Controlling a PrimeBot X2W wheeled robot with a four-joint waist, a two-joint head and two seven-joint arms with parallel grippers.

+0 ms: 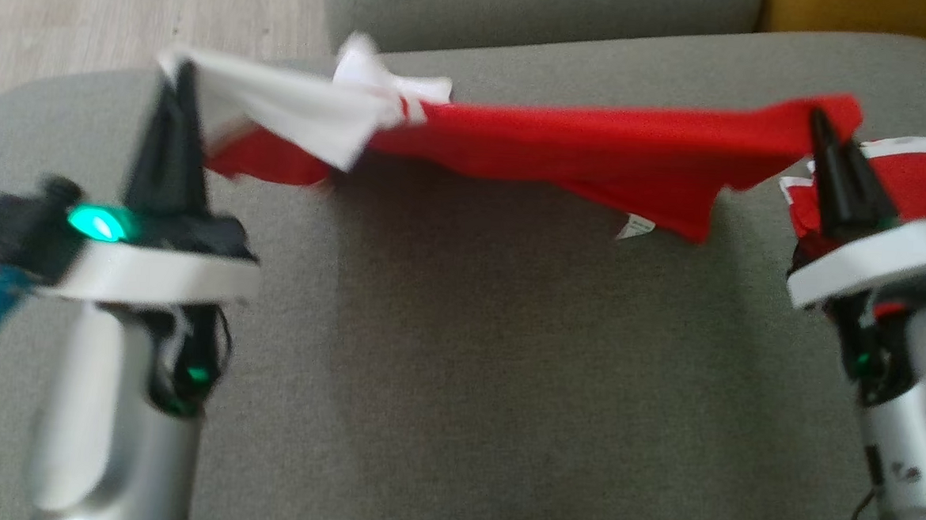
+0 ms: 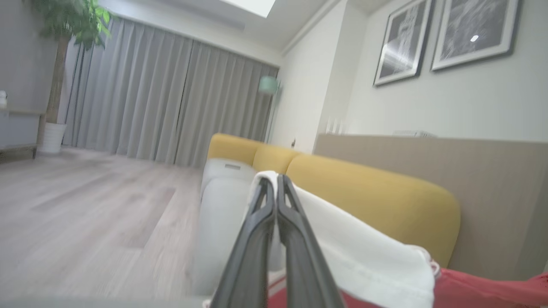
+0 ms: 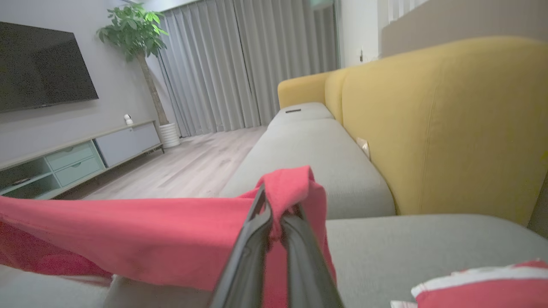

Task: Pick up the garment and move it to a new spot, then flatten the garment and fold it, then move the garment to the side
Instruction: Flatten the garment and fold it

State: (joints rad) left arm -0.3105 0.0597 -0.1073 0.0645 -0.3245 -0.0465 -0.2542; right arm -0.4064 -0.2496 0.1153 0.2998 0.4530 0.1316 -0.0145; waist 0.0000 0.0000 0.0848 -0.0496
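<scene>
Red-and-white garment (image 1: 564,150) hangs in a taut span across the upper half of the head view, lifted off the grey sofa cushion (image 1: 458,355). Your left gripper (image 1: 181,75), upper left, is clamped on the white end. Your right gripper (image 1: 821,120), upper right, is pinched on a red edge. Both wrist views show the fingers closed with cloth between them.

By the look of it, you are in the pick-up-and-move part: the garment is up and spread between the arms but not laid down. Flattening, folding and the move to the side all look undone.

Another red-and-white cloth (image 1: 920,157) lies at the right edge, just beside your right gripper; I'd keep clear of it when laying the garment down.
</scene>
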